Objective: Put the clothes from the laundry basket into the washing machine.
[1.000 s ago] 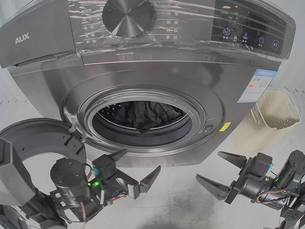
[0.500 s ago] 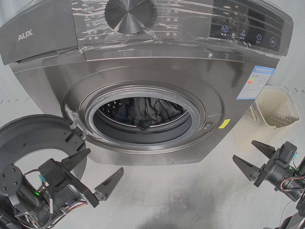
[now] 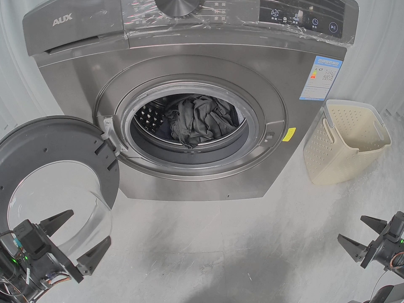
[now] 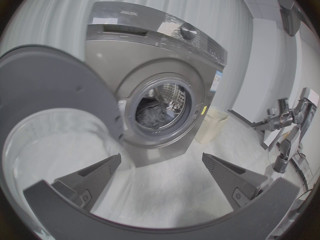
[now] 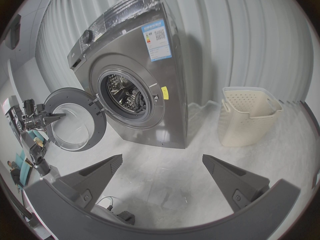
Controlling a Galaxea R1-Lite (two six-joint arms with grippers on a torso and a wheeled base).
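**Clothes in the drum, both tools spread and free**

Far left, low above the floor (image 3: pixel 210 240): left tool (image 3: pixel 90 225), fingers spread wide, gripping nothing. Sits just in front of the round door (image 3: pixel 54 148), which is swung fully open on the hinge at the left of the port, with the clear bowl in its middle.

Centre: washing machine (image 3: pixel 202 59), grey metal, with a dial and control panel along the top under plastic film. Inside the drum, seen through the open port: clothes (image 3: pixel 198 120), a dark grey crumpled heap low in the drum and towards the front, one fold drooping at the drum's lip.

Right of the machine, near its lower corner but apart from it: laundry basket (image 3: pixel 336 156), cream perforated plastic, standing on the floor with its mouth up.

Far right, low: right tool (image 3: pixel 351 227), likewise spread wide, holding nothing, well apart from the basket.
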